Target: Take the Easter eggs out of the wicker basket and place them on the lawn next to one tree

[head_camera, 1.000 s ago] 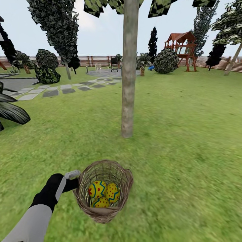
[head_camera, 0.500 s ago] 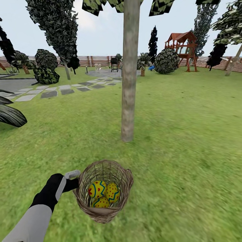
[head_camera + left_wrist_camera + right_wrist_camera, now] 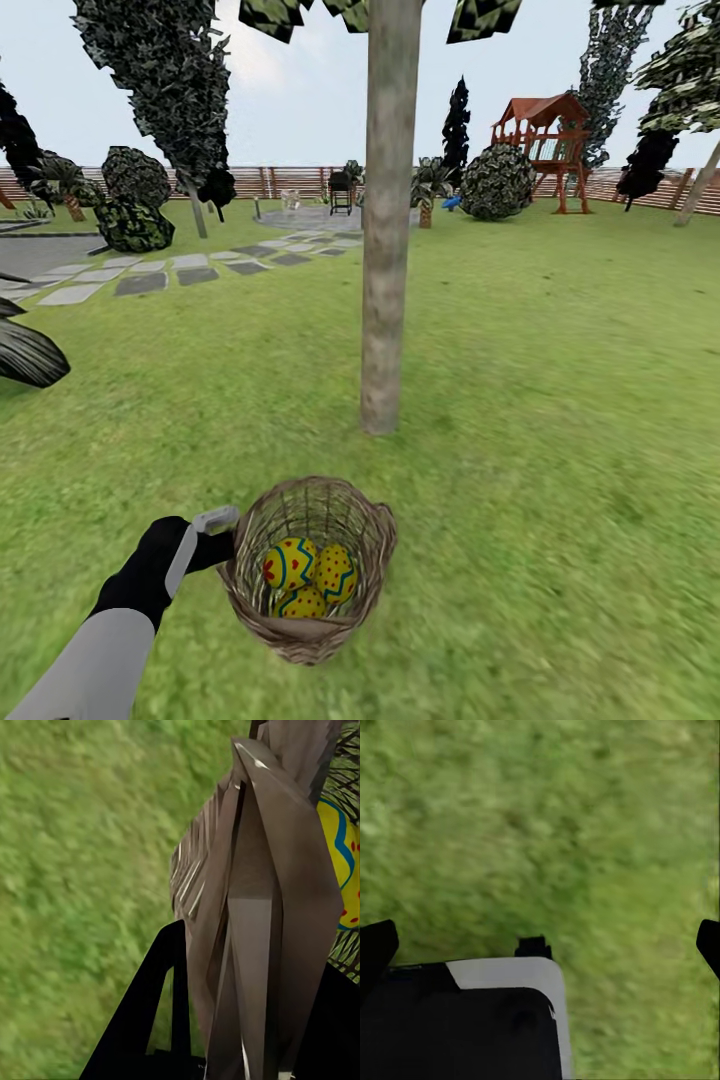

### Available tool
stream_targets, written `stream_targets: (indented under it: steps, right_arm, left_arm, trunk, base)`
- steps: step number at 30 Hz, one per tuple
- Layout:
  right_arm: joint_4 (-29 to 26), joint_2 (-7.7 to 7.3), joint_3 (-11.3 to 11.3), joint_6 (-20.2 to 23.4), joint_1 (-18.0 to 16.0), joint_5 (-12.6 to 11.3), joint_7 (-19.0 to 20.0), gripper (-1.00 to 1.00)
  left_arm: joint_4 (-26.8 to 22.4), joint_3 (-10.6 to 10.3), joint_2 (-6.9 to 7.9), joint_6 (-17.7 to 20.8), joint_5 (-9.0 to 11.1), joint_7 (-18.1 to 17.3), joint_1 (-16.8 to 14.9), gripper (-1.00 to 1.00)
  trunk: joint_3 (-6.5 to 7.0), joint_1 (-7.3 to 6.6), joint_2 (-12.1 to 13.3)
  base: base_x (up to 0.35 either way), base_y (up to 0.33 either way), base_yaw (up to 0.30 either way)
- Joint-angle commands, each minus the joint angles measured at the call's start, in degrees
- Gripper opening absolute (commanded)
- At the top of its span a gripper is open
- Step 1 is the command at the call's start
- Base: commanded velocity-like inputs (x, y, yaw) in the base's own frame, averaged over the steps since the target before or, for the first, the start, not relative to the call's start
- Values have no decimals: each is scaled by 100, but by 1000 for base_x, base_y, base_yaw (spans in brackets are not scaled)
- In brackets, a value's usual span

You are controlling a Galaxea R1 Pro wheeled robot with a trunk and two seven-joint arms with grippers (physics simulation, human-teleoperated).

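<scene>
The left gripper (image 3: 222,540) was clamped on the rim of the wicker basket (image 3: 370,545), holding it above the lawn (image 3: 560,400). All three Easter eggs (image 3: 310,575) lay together in the basket's bottom. The tree (image 3: 385,250) stood just beyond the basket. The right gripper (image 3: 540,937) hung over grass with its fingers spread wide apart.

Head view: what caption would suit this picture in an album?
Left gripper holds wicker basket of three Easter eggs near the tree.
</scene>
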Motion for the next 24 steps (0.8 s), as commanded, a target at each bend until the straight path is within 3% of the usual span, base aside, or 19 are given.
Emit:
stream_targets:
  steps: [1, 2, 5, 7, 9, 11, 13, 14, 15, 17, 24]
  right_arm:
    - [-826, -85, -58, 681, -8, -27, 43, 100]
    - [-1390, -114, -60, 1001, -11, -27, 40, 100]
    - [-2532, -108, -59, 1130, -21, -29, 37, 100]
    - [-3007, -101, -59, 1131, -21, -31, 22, 100]
    - [-3114, -94, -51, 1132, -79, -33, -130, 100]
    - [-2769, -94, -50, 1142, -447, -58, -476, 100]
    - [-1744, -96, -50, 1100, -1031, -49, -747, 100]
    - [-1149, -105, -50, 879, -1297, -37, -786, 100]
    - [-894, -101, -46, 600, -1384, -40, -801, 100]
    - [-723, -103, -46, 311, -1437, -48, -812, 100]
    - [-687, -110, -58, -30, -1445, -49, -814, 100]
  left_arm:
    - [-7, 13, -2, 29, 71, -2, -6, -100]
    - [-7, 13, -2, 29, 71, -2, -6, -100]
    - [-7, 12, -2, 29, 64, -2, -6, -100]
    - [-7, 13, -2, 28, 62, 4, -6, -100]
    - [-3, 11, -9, 29, 62, 6, -6, -100]
    - [1, 7, -64, 29, 56, 20, -6, -100]
    - [-5, 8, -76, 29, 47, 23, -6, -100]
    - [-7, 10, -73, 29, 45, 24, -6, -100]
    - [-7, 8, -72, 29, 43, 24, -6, -100]
    - [-7, 6, -79, 29, 39, 24, -6, -100]
    - [9, 9, -83, 20, 42, 32, -6, -100]
  trunk:
    - [-11, 6, -12]
    - [-11, 6, -12]
    - [-11, 6, -12]
    - [-11, 6, -12]
    - [-11, 6, -12]
    - [-11, 6, -12]
    - [-11, 6, -12]
    - [-11, 6, -12]
    - [-11, 6, -12]
    - [-11, 6, -12]
    - [-11, 6, -12]
  base:
    - [337, 0, 0]
    - [337, 0, 0]
    - [337, 0, 0]
    - [337, 0, 0]
    - [337, 0, 0]
    - [337, 0, 0]
    - [337, 0, 0]
    - [337, 0, 0]
    - [337, 0, 0]
    - [337, 0, 0]
    - [337, 0, 0]
